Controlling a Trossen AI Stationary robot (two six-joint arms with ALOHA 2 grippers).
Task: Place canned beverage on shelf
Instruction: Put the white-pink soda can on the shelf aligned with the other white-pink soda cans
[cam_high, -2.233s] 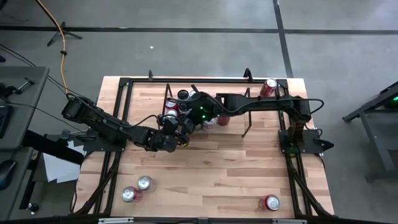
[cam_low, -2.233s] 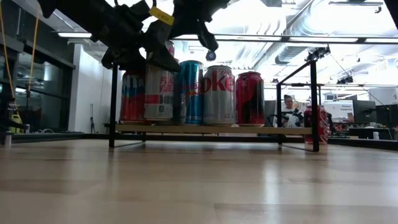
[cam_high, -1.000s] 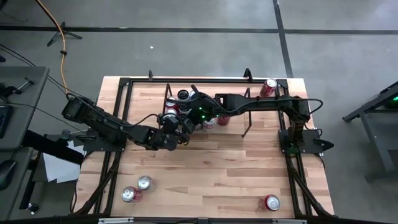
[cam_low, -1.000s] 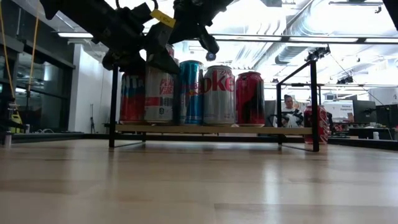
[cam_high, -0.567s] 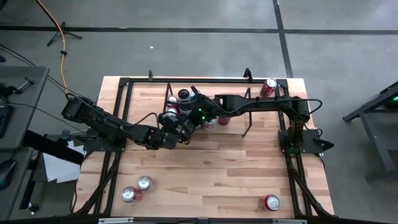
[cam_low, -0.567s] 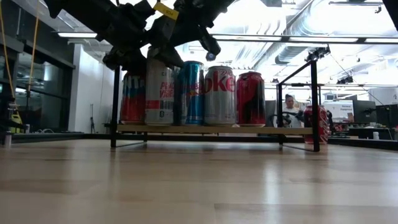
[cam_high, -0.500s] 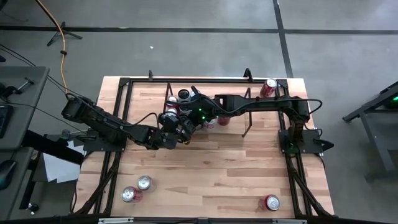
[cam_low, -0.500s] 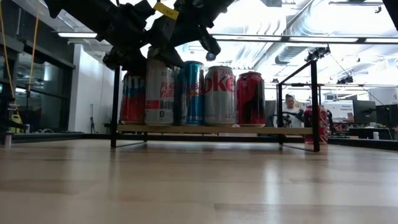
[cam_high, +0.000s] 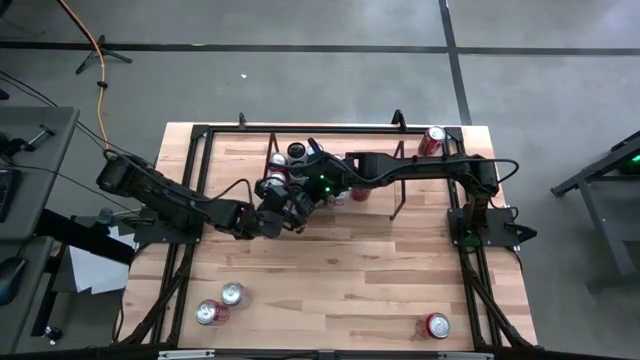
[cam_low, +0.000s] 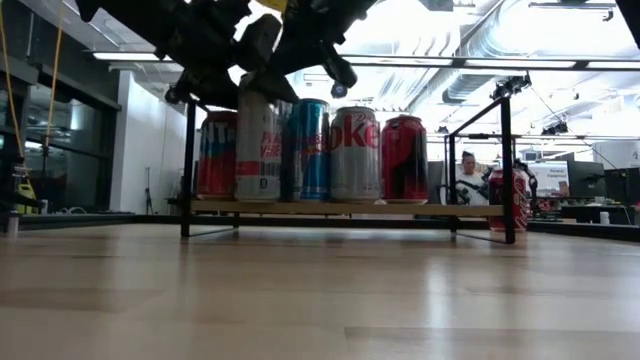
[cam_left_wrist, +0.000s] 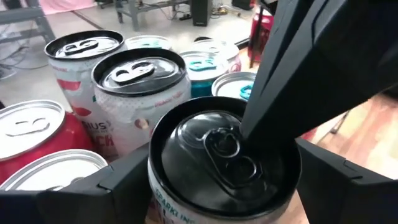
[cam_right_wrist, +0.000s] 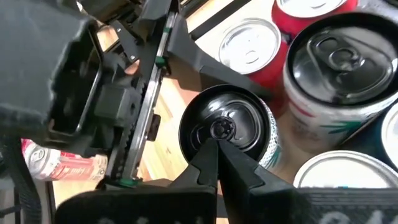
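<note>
Beware the left gripper, fingers apart on either side of the black-topped can standing on the shelf: could clip and tip it when withdrawing. Mind the right gripper, pinched together on its lid: could slip, knocking neighbouring cans.

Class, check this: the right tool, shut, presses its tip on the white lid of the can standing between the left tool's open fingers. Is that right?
Not quite: the lid is black, not white. The right wrist view shows the right tool, shut, with its tip on the black lid of the can. The left wrist view shows that can between the left tool's open fingers, as stated.
</note>
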